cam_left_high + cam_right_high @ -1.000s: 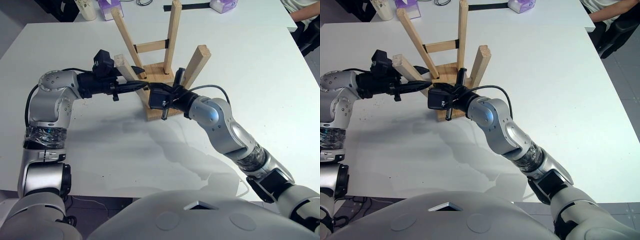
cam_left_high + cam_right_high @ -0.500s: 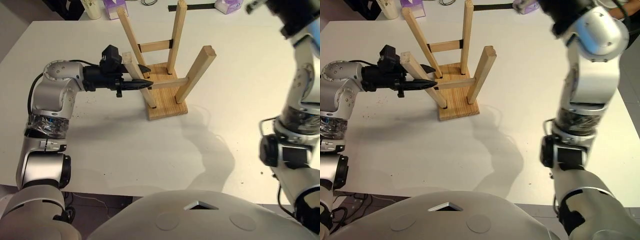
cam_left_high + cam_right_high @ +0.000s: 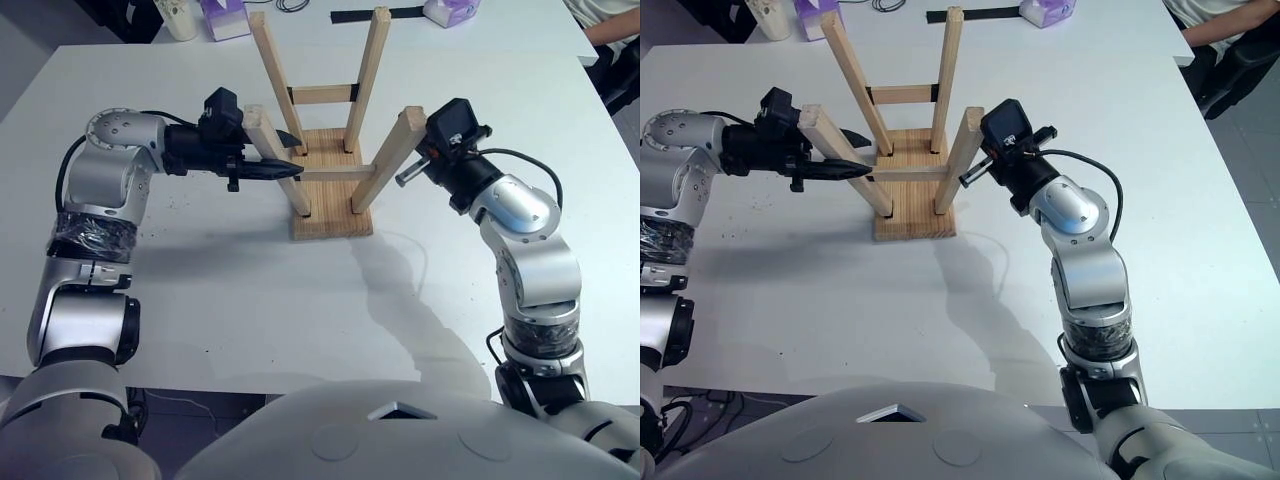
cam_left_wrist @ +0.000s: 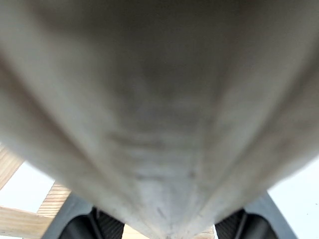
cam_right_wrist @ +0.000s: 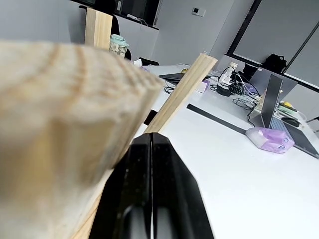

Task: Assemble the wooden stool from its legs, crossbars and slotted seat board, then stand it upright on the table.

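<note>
The wooden stool lies upside down with its seat board [image 3: 330, 225] flat on the table and all legs pointing up. Crossbars join the back pair [image 3: 322, 95] and the front pair [image 3: 335, 173]. My left gripper [image 3: 292, 160] is shut on the front-left leg [image 3: 262, 125], with a dark finger [image 4: 82, 226] on each side of the wood. My right gripper [image 3: 402, 180] is shut with nothing in it. Its tips reach just past the front-right leg [image 3: 395, 140], which looms large [image 5: 55, 124] beside the closed fingers [image 5: 144, 164].
The white table [image 3: 200, 300] has open room in front of and to both sides of the stool. At its far edge stand a white bottle [image 3: 180, 18], two purple tissue packs [image 3: 222, 15] [image 3: 447, 10] and a black tape strip [image 3: 350, 15].
My right gripper left the seat board's front, swung up high to the right, then came down beside the front-right leg. My left gripper kept its hold on the front-left leg.
</note>
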`<state>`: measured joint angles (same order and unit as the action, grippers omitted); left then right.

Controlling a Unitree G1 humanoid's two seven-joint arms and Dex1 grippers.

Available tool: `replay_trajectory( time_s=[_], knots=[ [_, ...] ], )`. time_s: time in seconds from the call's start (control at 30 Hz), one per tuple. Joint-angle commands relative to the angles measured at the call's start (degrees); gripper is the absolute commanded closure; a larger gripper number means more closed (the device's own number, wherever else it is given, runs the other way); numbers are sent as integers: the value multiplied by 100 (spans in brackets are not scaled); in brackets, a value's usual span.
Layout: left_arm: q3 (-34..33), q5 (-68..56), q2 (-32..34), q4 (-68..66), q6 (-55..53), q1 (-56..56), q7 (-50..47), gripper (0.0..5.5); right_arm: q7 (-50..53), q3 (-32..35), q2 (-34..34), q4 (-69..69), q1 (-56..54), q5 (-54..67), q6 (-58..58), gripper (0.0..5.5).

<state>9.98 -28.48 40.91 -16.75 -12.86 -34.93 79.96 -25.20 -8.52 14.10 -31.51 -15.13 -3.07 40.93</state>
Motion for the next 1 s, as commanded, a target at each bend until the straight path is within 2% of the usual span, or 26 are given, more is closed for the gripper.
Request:
replay_trajectory(
  time_s=[0.03,0.13,0.2,0.27,0.37,0.4,0.47,0.67,0.73,0.83,0.9,1.0],
  knots=[
    [517,614,-208,36,-374,576,-287,346,-158,416,519,619,-401,80,-407,550],
    [368,510,-76,247,-465,770,-418,346,115,1179,1153,910,-378,-159,-498,550],
    [301,458,-9,364,-506,905,-488,346,119,1276,1260,749,-269,-117,-442,550],
    [280,452,-17,422,-535,971,-552,346,-18,893,934,207,-142,264,-122,550],
    [381,496,-139,463,-566,962,-616,346,-391,-317,-42,-1317,210,1832,768,550],
    [436,511,-180,467,-571,945,-609,346,-430,-388,-270,-1642,292,2299,1096,550],
    [529,509,-211,519,-559,1014,-580,346,-690,-155,-151,-1542,272,2503,1161,550],
    [618,585,-252,457,-400,1231,-610,346,-589,386,276,-744,-48,2179,1035,550],
    [517,579,-246,425,-293,1281,-685,346,-378,880,561,-118,-228,1876,767,550],
    [-22,193,-254,625,-104,1298,-837,346,97,1745,778,1279,-841,1635,174,550],
    [-415,-196,-248,922,-258,1216,-965,346,325,2270,638,1896,-1154,1901,8,550],
    [-809,-584,-135,1375,-598,1179,-1031,346,367,2506,331,2104,-1284,2311,-23,550]
  ],
)
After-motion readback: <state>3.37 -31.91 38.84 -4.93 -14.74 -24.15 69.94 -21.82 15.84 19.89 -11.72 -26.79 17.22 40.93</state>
